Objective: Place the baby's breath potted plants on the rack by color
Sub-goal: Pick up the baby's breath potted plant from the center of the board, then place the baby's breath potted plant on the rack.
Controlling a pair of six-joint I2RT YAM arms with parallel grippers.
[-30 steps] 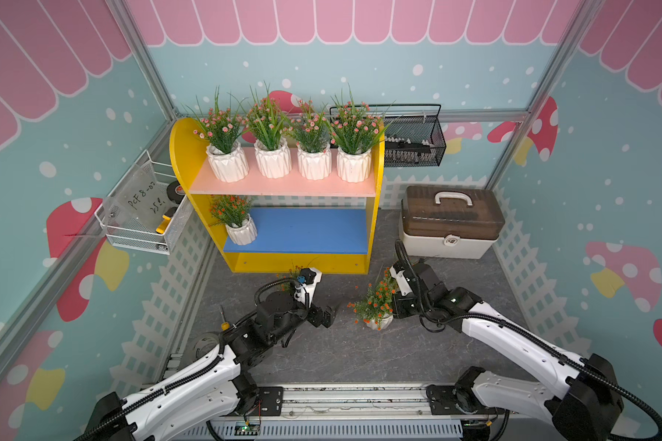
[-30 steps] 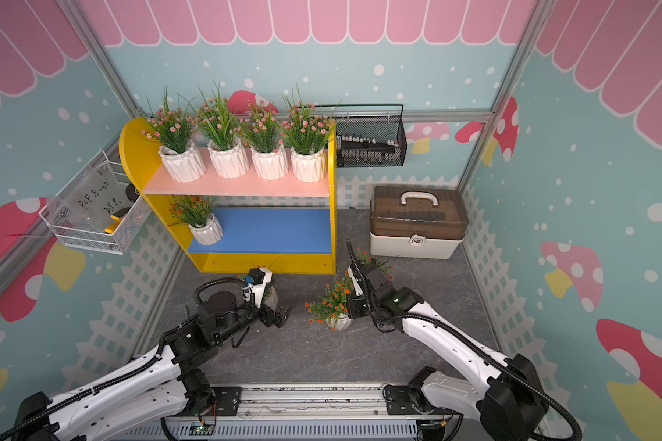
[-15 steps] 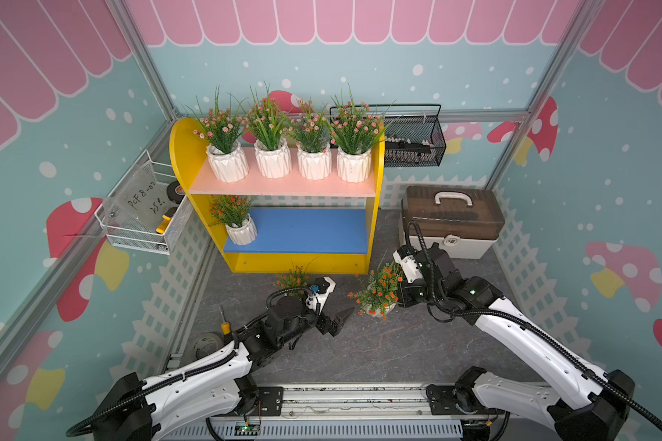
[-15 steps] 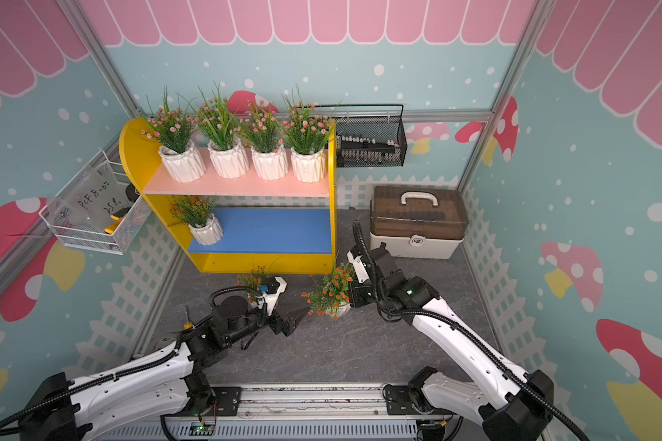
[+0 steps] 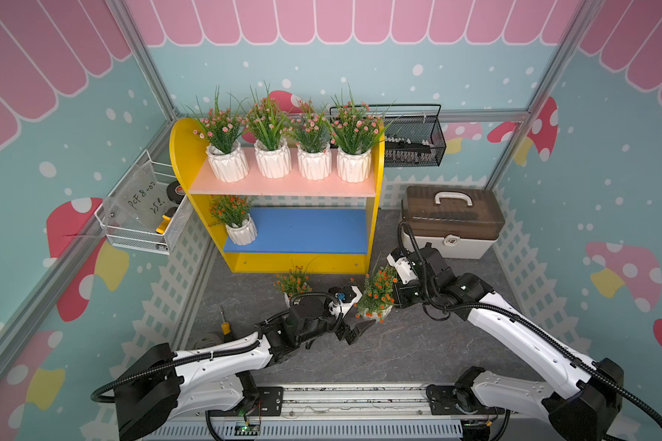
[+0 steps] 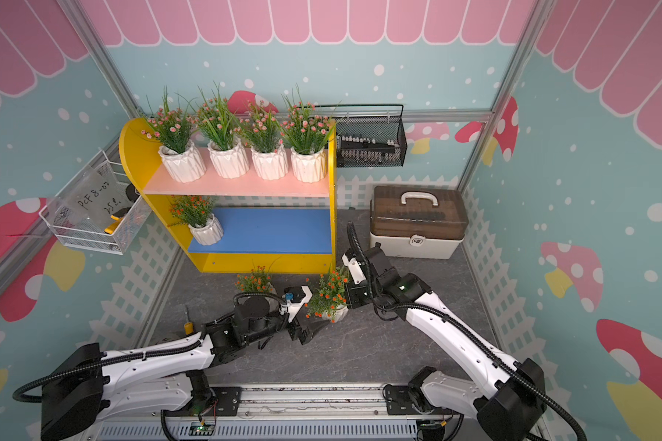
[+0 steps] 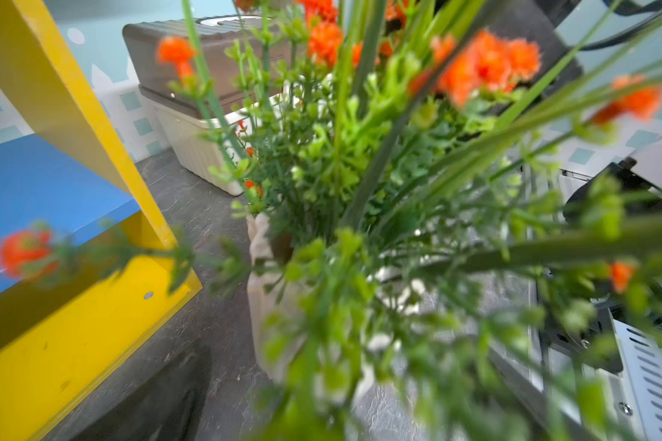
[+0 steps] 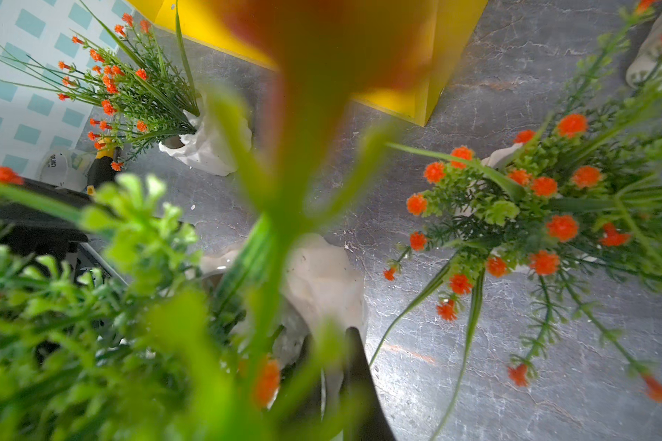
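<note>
The rack holds several pink-blossomed baby's breath potted plants on its pink board and one orange plant at the blue board's left end. My right gripper is shut on the pot rim of a tilted orange plant in front of the rack; the pot shows in the right wrist view. My left gripper stands open beside that pot's base. A second orange plant stands behind the left arm. A third lies near my right arm.
A brown-lidded toolbox sits right of the rack, close behind the right arm. A black mesh basket and a white wire basket hang on the walls. A screwdriver and a tape roll lie at the floor's left.
My left gripper has swung right, away from the rack's front, and now sits beside the held plant. The right arm lifted back a little, and the plant tilted.
</note>
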